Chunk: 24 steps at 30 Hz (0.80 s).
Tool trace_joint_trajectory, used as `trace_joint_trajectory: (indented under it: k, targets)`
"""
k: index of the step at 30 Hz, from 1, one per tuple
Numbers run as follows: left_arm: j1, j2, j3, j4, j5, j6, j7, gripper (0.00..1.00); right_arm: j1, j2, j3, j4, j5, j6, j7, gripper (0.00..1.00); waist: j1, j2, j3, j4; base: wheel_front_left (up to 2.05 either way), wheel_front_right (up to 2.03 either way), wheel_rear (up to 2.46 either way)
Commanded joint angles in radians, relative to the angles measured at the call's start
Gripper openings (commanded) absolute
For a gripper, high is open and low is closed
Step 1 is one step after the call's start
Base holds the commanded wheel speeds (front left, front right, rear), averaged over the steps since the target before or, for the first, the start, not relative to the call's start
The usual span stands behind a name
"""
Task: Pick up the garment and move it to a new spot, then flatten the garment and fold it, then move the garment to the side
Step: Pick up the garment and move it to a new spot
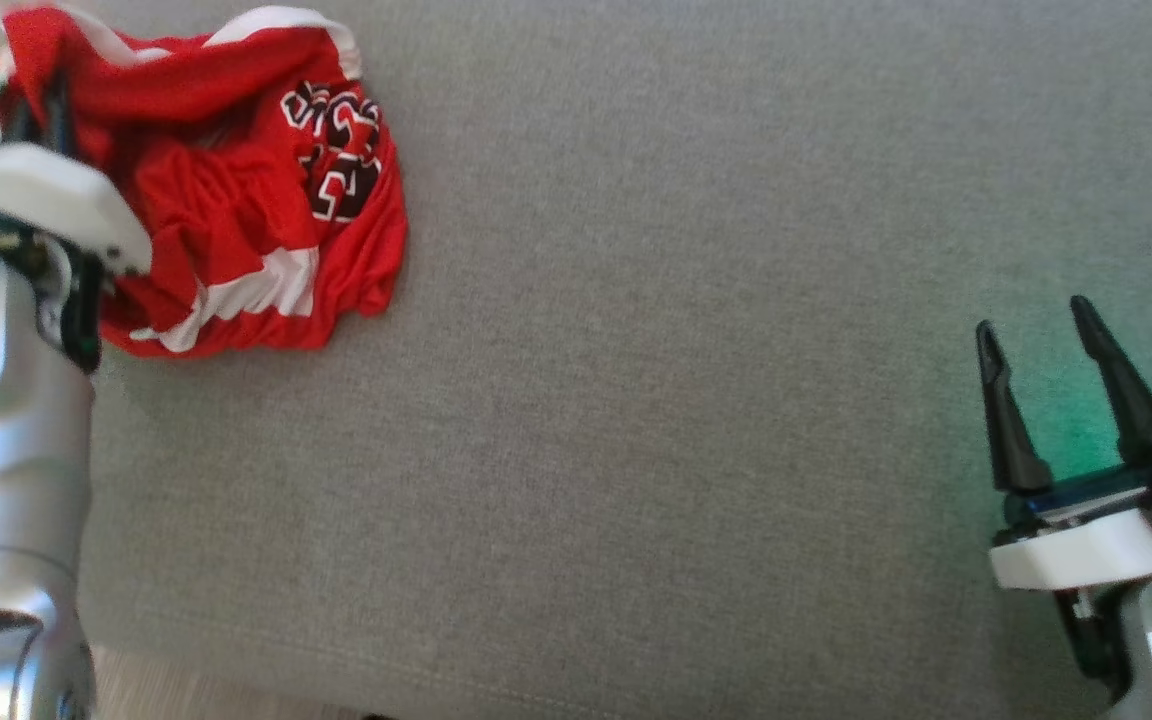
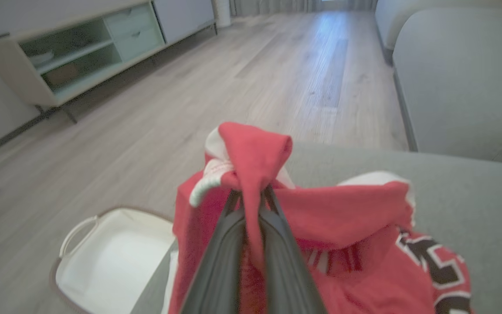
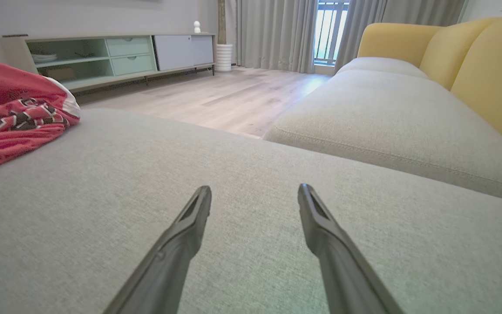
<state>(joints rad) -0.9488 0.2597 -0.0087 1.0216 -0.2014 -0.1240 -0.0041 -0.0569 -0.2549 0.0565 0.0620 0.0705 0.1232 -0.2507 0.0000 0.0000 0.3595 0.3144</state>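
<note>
The garment (image 1: 256, 190) is a red jersey with white trim and black-and-white lettering, lying crumpled at the far left of the grey cushion (image 1: 686, 350). My left gripper (image 2: 251, 192) is shut on a bunched red fold of the garment (image 2: 255, 152) near its left edge; that fold stands up above the fingertips. In the head view the left gripper (image 1: 41, 110) is partly hidden behind its white wrist housing. My right gripper (image 1: 1031, 325) hangs open over bare cushion at the lower right, far from the garment (image 3: 20, 113), with nothing between its fingers (image 3: 192, 218).
A white basket (image 2: 107, 257) stands on the wooden floor (image 2: 233, 78) just off the cushion's left edge. A pale low cabinet (image 3: 116, 54) lines the far wall. A yellow-backed sofa (image 3: 442, 87) adjoins the cushion on the right.
</note>
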Motion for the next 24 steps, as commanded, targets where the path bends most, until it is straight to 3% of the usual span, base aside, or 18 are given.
trace_joint_trajectory:
  k: [1,10,16,24]
  targets:
    - [-0.07,0.067,-0.001,-0.043,0.003,-0.004,-0.033,0.0,-0.017,0.01,0.027,-0.023,0.008,0.008,-0.011,1.0,0.0,0.0,-0.044,-0.014,0.0,0.0,0.0]
    - [-0.164,0.116,-0.214,-0.212,-0.039,-0.006,-0.065,0.0,-0.011,0.101,0.064,0.003,0.023,0.008,-0.011,1.0,0.0,0.0,-0.222,-0.142,0.0,0.0,0.0]
    - [-0.186,0.162,-0.325,-0.359,-0.093,-0.007,-0.035,0.0,0.014,0.147,0.082,0.012,0.025,0.008,-0.011,1.0,0.0,0.0,-0.306,-0.281,0.0,0.0,0.0]
    - [-0.182,0.159,-0.442,-0.513,-0.147,-0.007,0.047,0.0,0.031,0.184,0.092,0.006,0.033,0.008,-0.011,1.0,0.0,0.0,-0.357,-0.481,0.0,0.0,0.0]
